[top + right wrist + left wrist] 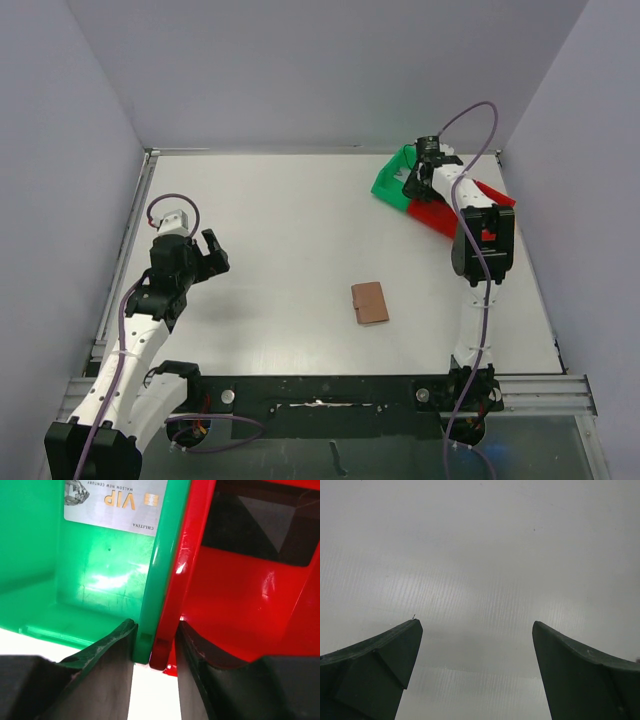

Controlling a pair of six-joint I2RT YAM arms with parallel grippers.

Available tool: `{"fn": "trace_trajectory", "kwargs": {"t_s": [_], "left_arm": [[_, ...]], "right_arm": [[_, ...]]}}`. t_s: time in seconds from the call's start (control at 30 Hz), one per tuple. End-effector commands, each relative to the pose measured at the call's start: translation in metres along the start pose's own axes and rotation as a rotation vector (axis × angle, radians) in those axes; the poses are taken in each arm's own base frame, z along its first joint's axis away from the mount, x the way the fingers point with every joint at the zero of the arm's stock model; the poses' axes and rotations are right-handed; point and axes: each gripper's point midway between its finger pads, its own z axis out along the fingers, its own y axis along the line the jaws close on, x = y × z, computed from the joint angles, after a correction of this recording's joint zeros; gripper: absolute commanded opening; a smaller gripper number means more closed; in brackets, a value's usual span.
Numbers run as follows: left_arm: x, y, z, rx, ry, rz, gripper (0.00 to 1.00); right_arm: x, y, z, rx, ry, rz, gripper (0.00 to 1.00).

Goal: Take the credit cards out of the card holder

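Observation:
The brown card holder lies closed on the table's middle, with no gripper near it. My right gripper is at the back right. In the right wrist view its jaws pinch the touching walls of the green bin and the red bin. A silver-grey credit card marked VIP lies in the green bin. A black credit card lies in the red bin. My left gripper is open and empty at the left, over bare table.
The green bin and the red bin stand side by side at the back right, near the right wall. A raised rail runs along the table's left edge.

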Motion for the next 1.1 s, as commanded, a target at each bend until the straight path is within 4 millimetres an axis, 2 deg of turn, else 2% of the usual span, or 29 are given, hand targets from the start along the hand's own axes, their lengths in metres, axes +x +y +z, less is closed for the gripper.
{"fn": "trace_trajectory", "kwargs": {"t_s": [0.0, 0.2, 0.4, 0.8, 1.07], "left_arm": [[-0.028, -0.017, -0.004, 0.063, -0.082, 0.007, 0.93], [-0.028, -0.018, -0.006, 0.067, -0.084, 0.006, 0.93], [-0.030, -0.017, -0.007, 0.064, -0.093, 0.004, 0.93], [-0.029, -0.017, -0.007, 0.065, -0.089, 0.004, 0.93], [-0.030, -0.017, -0.008, 0.060, -0.095, 0.004, 0.93]], "right_arm": [[-0.010, 0.014, -0.033, -0.048, -0.059, -0.002, 0.31], [0.010, 0.023, -0.044, -0.037, -0.041, -0.064, 0.30], [0.047, 0.038, -0.058, -0.059, -0.005, -0.128, 0.30], [0.137, 0.098, -0.098, -0.159, 0.064, -0.244, 0.31], [0.189, 0.135, -0.127, -0.227, 0.095, -0.307, 0.32]]}}
